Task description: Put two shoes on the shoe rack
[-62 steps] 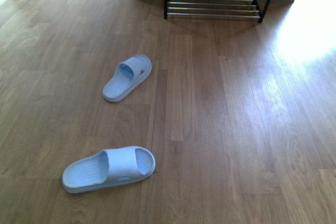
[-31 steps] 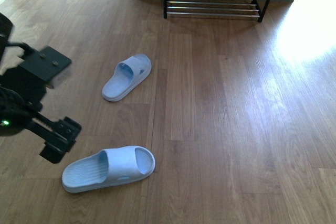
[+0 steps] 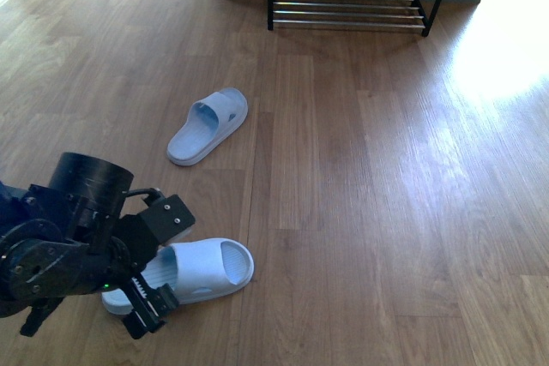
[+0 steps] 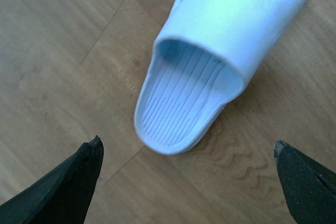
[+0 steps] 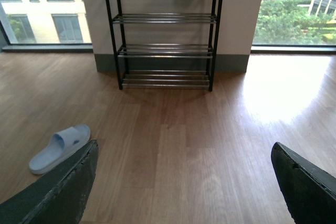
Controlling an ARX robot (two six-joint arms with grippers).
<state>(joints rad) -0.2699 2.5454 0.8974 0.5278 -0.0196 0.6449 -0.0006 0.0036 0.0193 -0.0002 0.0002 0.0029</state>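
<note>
Pale-blue near slide (image 3: pixel 210 267) flat on wood floor (image 3: pixel 386 212) at 7 o'clock in front view. Second slide (image 3: pixel 208 126) at 11, shoe rack (image 3: pixel 347 6) at 12, well apart. Left gripper (image 4: pixel 186 150) spread wide, empty, over heel end. Judgement: lower, centre fingers across sole edges, then close. Right gripper (image 5: pixel 184 182) spread wide, empty.

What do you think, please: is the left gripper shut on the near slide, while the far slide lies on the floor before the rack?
No: the left gripper is open, its fingers spread wide and clear of the near slide, as the left wrist view shows. The rest holds.
</note>
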